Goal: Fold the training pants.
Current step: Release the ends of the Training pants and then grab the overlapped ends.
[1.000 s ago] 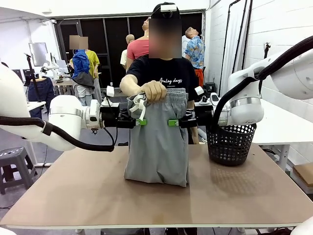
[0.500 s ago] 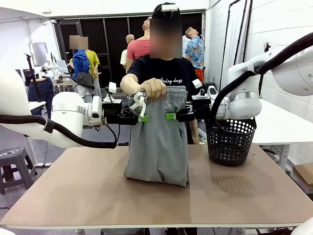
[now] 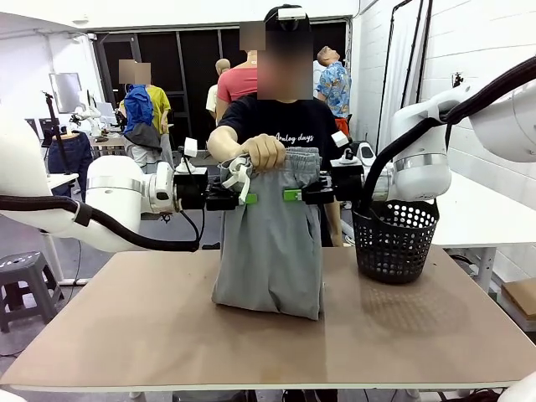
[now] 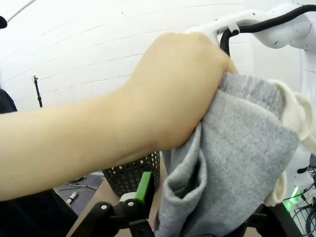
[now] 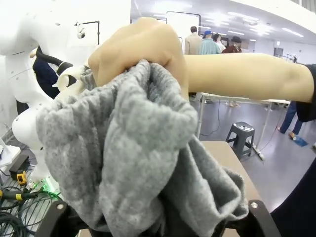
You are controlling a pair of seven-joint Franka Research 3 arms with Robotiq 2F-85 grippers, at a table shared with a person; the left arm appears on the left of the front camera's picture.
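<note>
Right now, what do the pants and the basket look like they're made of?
The training pants: soft light grey knit, likely cotton jersey, matte; knit texture shows up close and the folds hang limp. The drawstring: white cord, apparently woven. The basket: black, probably rigid plastic; its perforated wall holds shape.

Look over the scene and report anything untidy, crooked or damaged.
The training pants hang bunched from the person's hand rather than flat; their lower end hangs straight and smooth, and the white drawstring dangles loose at one side. Nothing looks damaged or spilled.
</note>
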